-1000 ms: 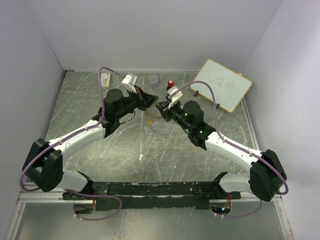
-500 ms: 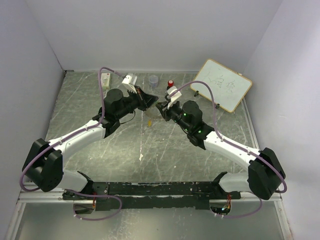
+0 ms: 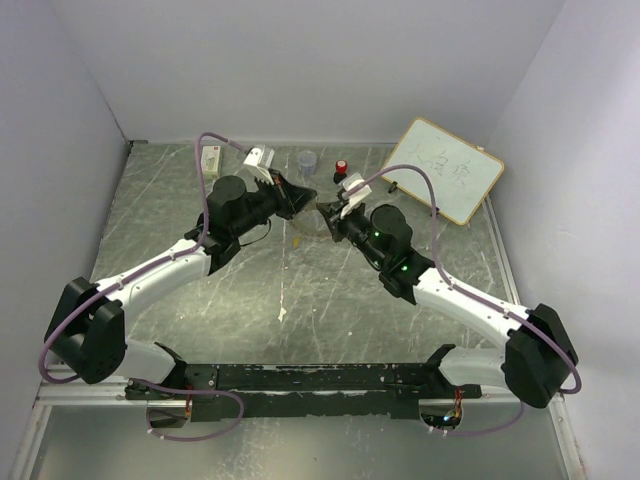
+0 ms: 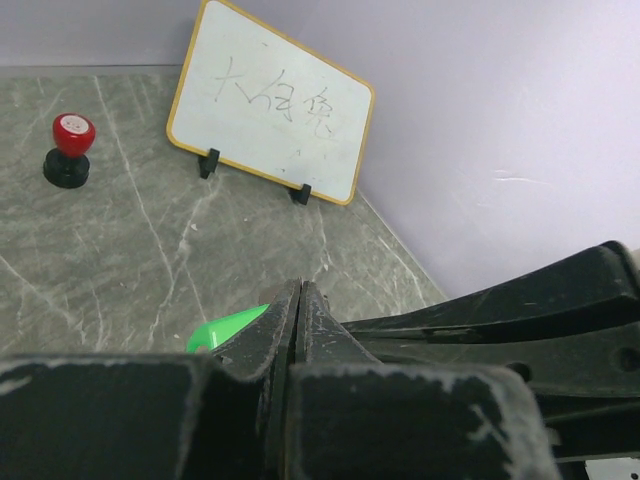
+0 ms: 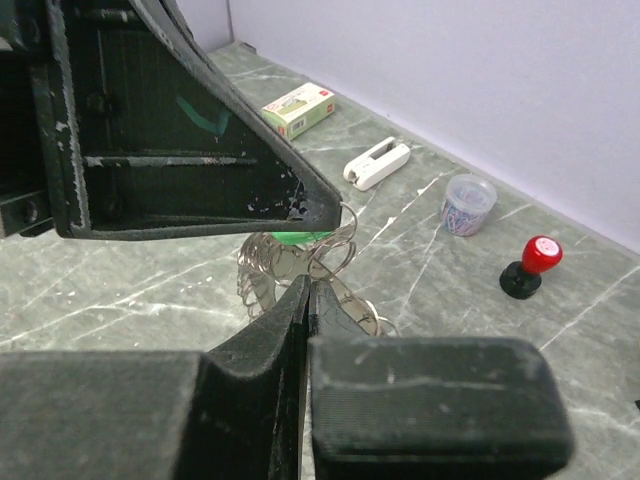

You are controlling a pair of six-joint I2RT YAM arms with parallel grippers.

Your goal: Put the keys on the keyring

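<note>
So, the left gripper [image 4: 300,300]: its jaws are pressed fully together and the green key [image 4: 228,328] is pinched there, with its plastic head poking out at about 8 o'clock in the left wrist view. The right gripper [image 5: 306,295] is clamped shut as well. The keyring [image 5: 262,268] looks to be caught by its ridged rim right at the tips, just under the left gripper's nose.

From above, the two are seen tip to tip, a bit toward 12 o'clock from the middle of the tabletop [image 3: 200,290]. Further out, a small cup [image 3: 307,159] is parked at 12, a red-capped knob [image 3: 341,167] at 1 and a whiteboard [image 3: 445,170] at 2.
</note>
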